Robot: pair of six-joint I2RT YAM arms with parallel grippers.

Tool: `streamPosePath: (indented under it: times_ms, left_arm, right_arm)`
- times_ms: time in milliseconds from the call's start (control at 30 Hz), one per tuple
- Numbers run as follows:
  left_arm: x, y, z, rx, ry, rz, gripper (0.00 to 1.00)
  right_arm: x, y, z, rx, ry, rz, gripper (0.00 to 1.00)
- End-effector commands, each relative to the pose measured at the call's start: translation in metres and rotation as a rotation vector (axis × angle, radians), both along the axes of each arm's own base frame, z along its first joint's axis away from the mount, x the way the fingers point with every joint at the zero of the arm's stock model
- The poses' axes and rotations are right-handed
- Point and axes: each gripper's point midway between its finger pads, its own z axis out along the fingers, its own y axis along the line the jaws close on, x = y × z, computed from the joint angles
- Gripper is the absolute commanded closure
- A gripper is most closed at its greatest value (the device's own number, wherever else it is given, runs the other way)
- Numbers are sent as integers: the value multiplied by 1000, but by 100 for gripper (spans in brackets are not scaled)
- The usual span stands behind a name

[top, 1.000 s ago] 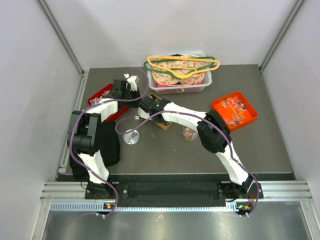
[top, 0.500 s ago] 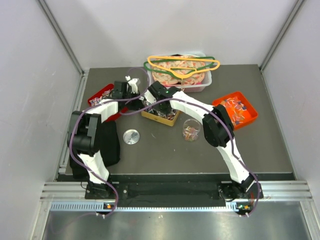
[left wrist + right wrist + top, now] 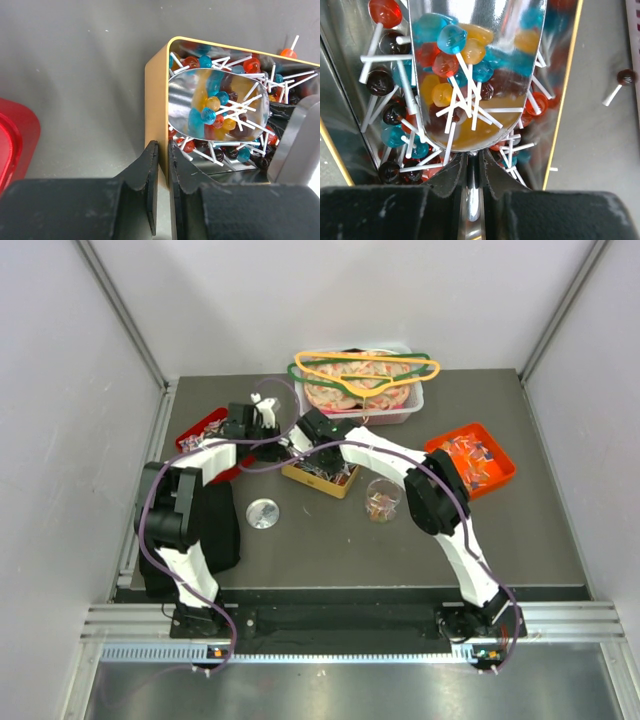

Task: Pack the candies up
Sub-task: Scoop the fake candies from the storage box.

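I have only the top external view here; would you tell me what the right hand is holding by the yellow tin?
Observer: The right hand is shut on the handle of a metal scoop, which is loaded with candies on white sticks.
Operator: Thank you. And what is the other arm doing?
Observer: The left hand is pinching the gold wall of the tin.
Operator: Is anything lying loose?
Observer: One dark candy lies on the table, outside the tin.
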Motion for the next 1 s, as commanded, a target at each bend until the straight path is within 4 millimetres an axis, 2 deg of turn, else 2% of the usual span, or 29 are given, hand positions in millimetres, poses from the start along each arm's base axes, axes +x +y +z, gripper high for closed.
streamPosePath:
  times_ms: [0,267,367,600,767,933,967]
  left_arm:
    - [-8,-35,47,-140,-77,-120,100]
    - [-5,-30,41,-103,-84,-97,100]
    - [-4,-30,39,-99,-83,-94,100]
    - [-3,-29,35,-89,-86,-88,100]
    - [-2,-29,34,-85,-87,-85,100]
    - [-1,-25,31,-64,-86,-72,100]
    - [-1,-25,30,-61,-86,-71,100]
  right_arm:
    - [21,8,53,124,-131,-33,100]
    - [19,3,109,133,-293,22,100]
    - [26,3,127,138,-364,22,100]
    - [28,-2,138,127,-390,26,100]
    - [23,-6,131,109,-382,33,100]
    - [14,-7,148,155,-385,54,100]
    - [12,-7,157,171,-394,58,100]
